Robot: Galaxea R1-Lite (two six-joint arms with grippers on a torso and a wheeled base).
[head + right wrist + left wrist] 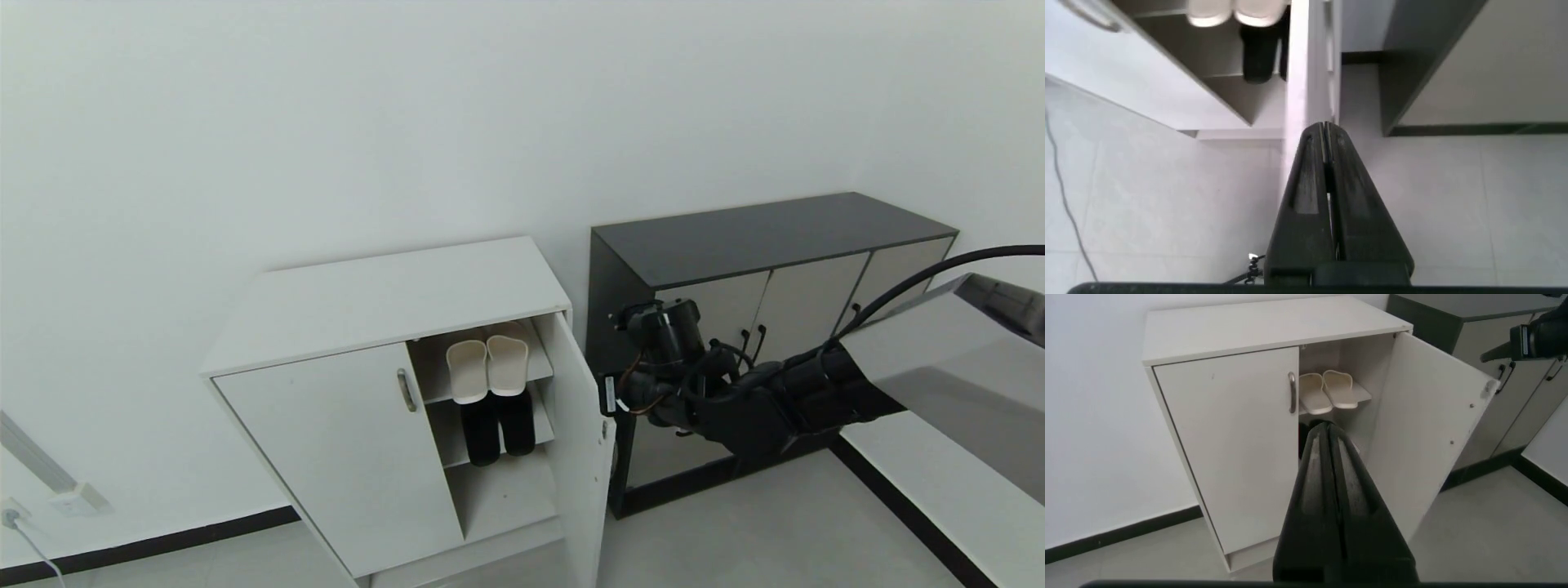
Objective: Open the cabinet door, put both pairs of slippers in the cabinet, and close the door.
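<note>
Inside the white cabinet (392, 302), right-hand bay: cream slippers (487, 369), one pair, side by side on the upper shelf, toes overhanging its front edge. Black slippers (498, 433), one pair, on the shelf directly below, also side by side.

Right door (584, 457): swung wide open, standing out from the carcass. Left door (343, 457): closed, with a metal handle (406, 389) at its inner edge.

Right gripper (611, 398): fingers pressed together, holding nothing, tips at the outer side of the right door near its free edge; whether they touch it cannot be told. Both pairs lie beyond that door, well apart from this gripper. The right wrist view has the tips (1328, 135) in line with the door seen edge-on.

Left gripper (1327, 433): fingers pressed together, empty, in front of the open bay and below the cream pair, apart from the shelves.

Surroundings: dark sideboard (775, 237) just beside the cabinet on the right; wall socket (12, 516) low on the left.
</note>
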